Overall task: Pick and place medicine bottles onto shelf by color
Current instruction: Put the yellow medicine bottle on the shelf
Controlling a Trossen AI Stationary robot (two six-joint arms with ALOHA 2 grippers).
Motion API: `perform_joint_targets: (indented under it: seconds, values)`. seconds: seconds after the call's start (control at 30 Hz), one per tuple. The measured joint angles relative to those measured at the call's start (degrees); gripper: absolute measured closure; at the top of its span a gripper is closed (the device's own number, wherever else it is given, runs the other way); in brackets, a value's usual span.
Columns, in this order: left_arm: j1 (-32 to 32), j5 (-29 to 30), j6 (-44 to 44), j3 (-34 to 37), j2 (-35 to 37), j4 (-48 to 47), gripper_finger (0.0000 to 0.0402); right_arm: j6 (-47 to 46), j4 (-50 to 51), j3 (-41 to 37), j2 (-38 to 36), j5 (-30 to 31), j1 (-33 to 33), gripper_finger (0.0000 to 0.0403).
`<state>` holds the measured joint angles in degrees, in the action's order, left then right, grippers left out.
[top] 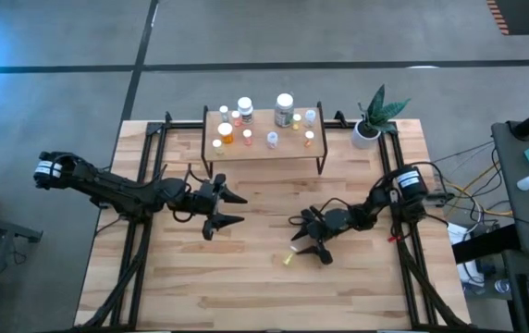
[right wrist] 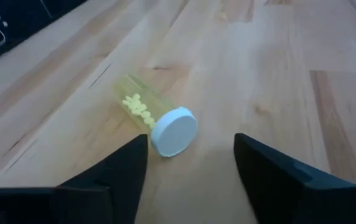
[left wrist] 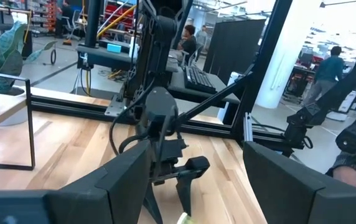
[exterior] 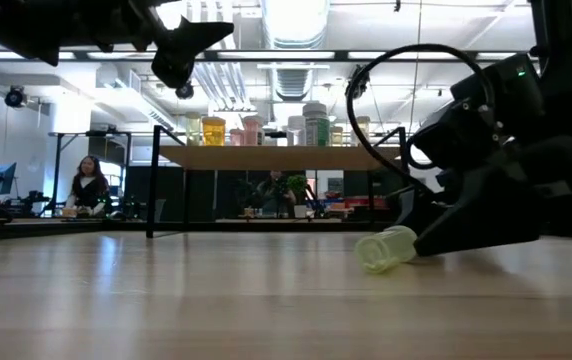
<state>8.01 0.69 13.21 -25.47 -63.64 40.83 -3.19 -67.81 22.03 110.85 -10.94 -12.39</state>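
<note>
Broadly, the wooden table (top: 246,277) carries everything, with the shelf (top: 263,141) standing at its far edge on thin black legs. On the shelf stand the medicine bottles (top: 285,108), all upright with white caps: a taller one with a green-and-white label near the middle, an orange one (top: 226,132) toward the left end, and several smaller white, pink and pale ones spread across the board. What is inside them cannot be told from here. Just beside the shelf's right end sits a white pot with a green plant (top: 372,118).

The left gripper (top: 226,209) hangs above the table in front of the shelf's left half, its jaws spread open and holding nothing. The right gripper (top: 309,242) is down low at the table, right of centre, its jaws open on either side of a yellow bottle (right wrist: 156,118), not touching it in the right wrist view.

That yellow bottle is the one task item off the shelf. It lies on its side on the table, well apart from the shelf, its white cap (right wrist: 174,131) pointing toward the right gripper. Through its clear yellow wall a small heap of yellow pills (right wrist: 137,106) shows, resting along the lower side and filling only part of the bottle.

In the low view, people sit in the room beyond the table.
</note>
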Motion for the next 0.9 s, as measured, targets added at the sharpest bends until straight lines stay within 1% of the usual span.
perform_joint_targets:
  seconds: [0.07, 0.2, 0.43, 0.53, 0.77, 0.9]
  values:
    - [0.0, 0.0, 0.0, 0.0, 0.0, 0.4, 0.0162, -0.8, -1.7, 0.0, 1.1, -1.0, 0.5, 0.0186]
    - [0.0, 0.0, 0.0, 0.0, 0.0, 0.8, 0.0162, -0.6, -4.7, 0.0, 3.5, -0.9, 0.5, 0.0207]
    - [0.0, 0.0, 0.0, 0.0, 0.0, 0.8, 0.0162, -1.4, -6.7, 0.0, 4.5, -0.9, 0.4, 0.0217]
    - [0.0, 0.0, 0.0, 0.0, 0.0, 0.8, 0.0162, -1.7, -6.8, 0.0, 4.1, -0.8, 0.4, 0.0206]
    - [0.0, 0.0, 0.2, 0.0, 0.0, 0.8, 0.0162, -2.1, -5.9, 0.8, 4.3, -1.7, 0.5, 0.0156]
    - [0.0, 0.0, 0.2, 0.0, 0.0, 0.8, 0.0162, -1.2, -5.4, 1.8, 4.4, -3.2, 0.5, 0.0148]
